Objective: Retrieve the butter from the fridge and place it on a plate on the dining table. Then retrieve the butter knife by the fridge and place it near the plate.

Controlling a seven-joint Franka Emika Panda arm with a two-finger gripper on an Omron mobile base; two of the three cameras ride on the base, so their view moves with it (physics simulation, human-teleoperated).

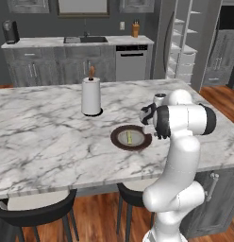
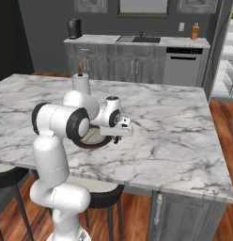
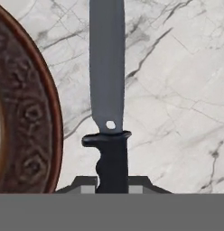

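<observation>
On the marble dining table point(image 1: 43, 137) lies the dark-rimmed plate point(image 1: 116, 142), and the pale-yellow butter point(image 1: 129, 137) rests in its centre. My gripper point(image 3: 112, 185) is shut on the black handle of the butter knife point(image 3: 107, 81). The knife's grey blade points away over bare marble, just right of the plate rim point(image 3: 41, 113). From the right base view my gripper point(image 2: 119, 136) hangs low over the table at the plate's point(image 2: 97, 143) right edge. The fridge point(image 1: 185, 42) stands open at the back right, its white shelves showing.
A paper-towel roll point(image 1: 91, 97) stands behind the plate. Dark stools point(image 1: 34, 212) sit at the table's near edge. Far back are the sink counter, a dishwasher point(image 1: 132, 61) and a knife block point(image 1: 135, 29).
</observation>
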